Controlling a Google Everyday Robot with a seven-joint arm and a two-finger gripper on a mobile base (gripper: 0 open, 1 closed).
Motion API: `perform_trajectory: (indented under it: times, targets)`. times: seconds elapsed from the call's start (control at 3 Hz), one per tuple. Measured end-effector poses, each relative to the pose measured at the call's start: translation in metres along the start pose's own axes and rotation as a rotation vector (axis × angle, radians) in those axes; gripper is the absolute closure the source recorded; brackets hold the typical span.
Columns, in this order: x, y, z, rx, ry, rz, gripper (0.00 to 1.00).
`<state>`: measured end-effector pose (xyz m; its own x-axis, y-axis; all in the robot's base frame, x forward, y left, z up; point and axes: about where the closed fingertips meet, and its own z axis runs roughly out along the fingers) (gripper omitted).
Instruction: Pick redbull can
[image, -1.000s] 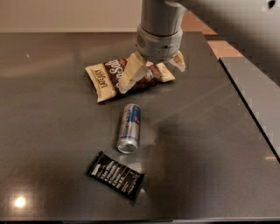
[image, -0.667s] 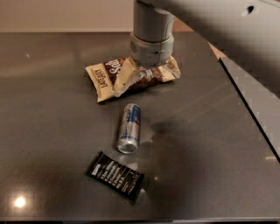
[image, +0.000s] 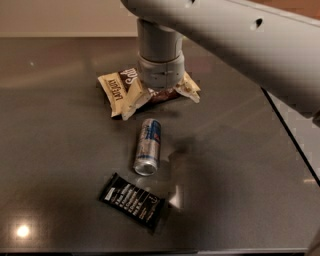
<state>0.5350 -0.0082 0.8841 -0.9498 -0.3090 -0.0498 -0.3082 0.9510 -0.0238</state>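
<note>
The redbull can (image: 148, 146) lies on its side on the dark grey table (image: 60, 150), silver and blue, with its shiny end toward the camera. My gripper (image: 160, 96) hangs from the grey wrist just behind the can, over a snack bag. Its two cream fingers (image: 134, 100) are spread apart and hold nothing. The gripper is apart from the can, a short way beyond the can's far end.
A cream and brown snack bag (image: 116, 89) lies under and behind the gripper. A black wrapped bar (image: 132, 201) lies in front of the can. The table's right edge (image: 292, 137) runs diagonally. My big grey arm (image: 250, 45) fills the upper right.
The arm and gripper have swung left and closer to the can's far end. The can, the bag and the bar have not moved.
</note>
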Motion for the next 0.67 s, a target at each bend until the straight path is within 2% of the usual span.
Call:
perform_trajectory:
  times: [0.67]
  targets:
    - [0.020, 0.027, 0.015, 0.025, 0.026, 0.076, 0.00]
